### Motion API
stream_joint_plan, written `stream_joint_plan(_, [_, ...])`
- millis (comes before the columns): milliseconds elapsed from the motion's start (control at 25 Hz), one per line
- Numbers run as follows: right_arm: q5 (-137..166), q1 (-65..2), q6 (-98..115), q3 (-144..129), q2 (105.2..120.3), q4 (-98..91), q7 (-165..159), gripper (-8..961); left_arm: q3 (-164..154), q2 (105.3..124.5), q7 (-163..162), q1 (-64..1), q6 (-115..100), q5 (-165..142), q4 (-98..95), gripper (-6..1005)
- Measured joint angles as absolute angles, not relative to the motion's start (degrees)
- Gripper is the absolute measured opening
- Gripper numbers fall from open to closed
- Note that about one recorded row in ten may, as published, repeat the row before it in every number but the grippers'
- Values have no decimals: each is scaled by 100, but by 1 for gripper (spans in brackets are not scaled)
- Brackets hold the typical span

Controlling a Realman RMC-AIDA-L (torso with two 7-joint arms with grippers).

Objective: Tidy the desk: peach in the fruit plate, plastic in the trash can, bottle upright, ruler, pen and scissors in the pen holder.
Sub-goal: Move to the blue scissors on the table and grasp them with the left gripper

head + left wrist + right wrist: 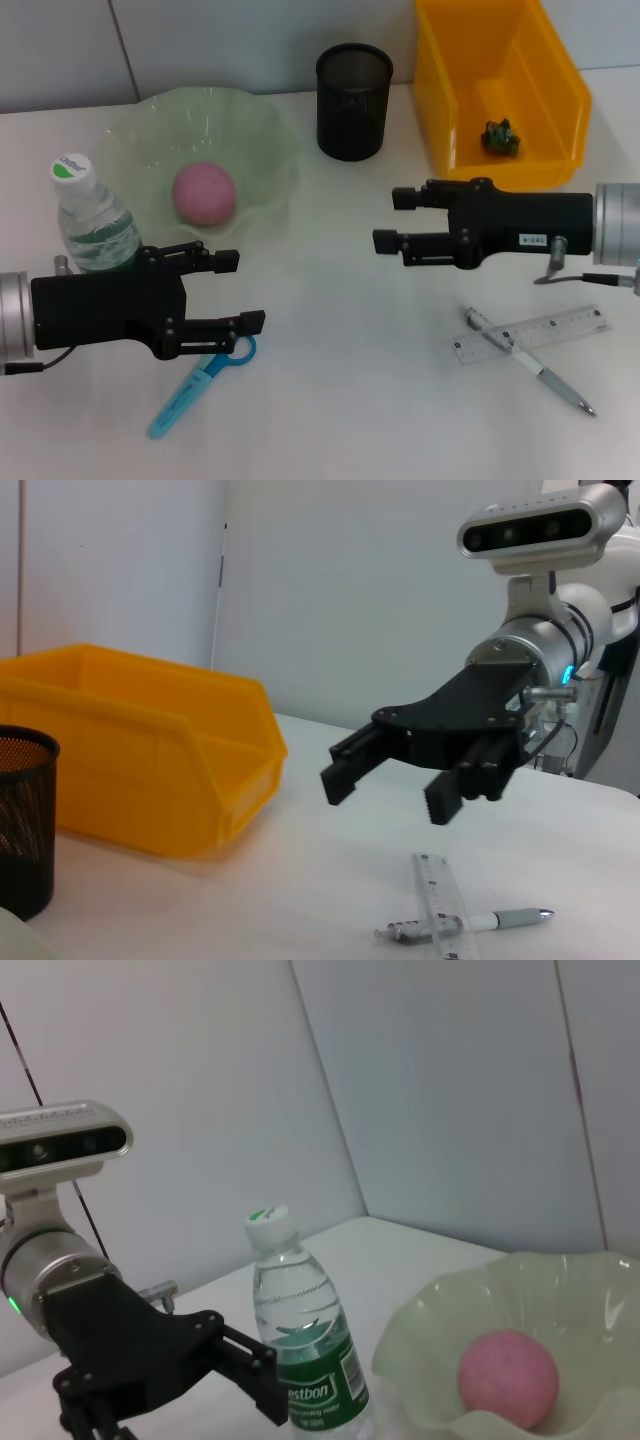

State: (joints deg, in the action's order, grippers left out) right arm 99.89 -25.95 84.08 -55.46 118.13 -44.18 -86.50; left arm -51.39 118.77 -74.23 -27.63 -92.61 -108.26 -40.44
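The pink peach lies in the pale green fruit plate, also shown as peach and plate. The bottle stands upright beside the plate at the left. My left gripper is open just right of the bottle, above the blue scissors on the table. My right gripper is open, hovering left of the yellow trash can, which holds green plastic. The ruler and pen lie crossed below the right arm. The black mesh pen holder stands at the back.
The yellow bin and mesh holder sit close together at the back. A grey wall bounds the table behind them. Bare white tabletop lies between the two grippers.
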Motion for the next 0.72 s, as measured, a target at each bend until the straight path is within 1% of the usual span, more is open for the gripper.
stream_joint_plan(240, [10659,-2589,8768,-5527,11768,-4943,-9241,716,-5173,11883,-7376,-2776,-9259,-10804,-3889,824])
stream_joint_plan(480, [11391,-2754,9051,-5555,11783,-5470,-9789,714,-5230,11878,-7368,-2721,-9376,-10801,-3904,824])
stream_joint_plan(720, [11440,-2800,9121,-5532,11785,-5539,-9780,713,-5186,11865,-7395,-2714,-9372,-10747,-3897,824])
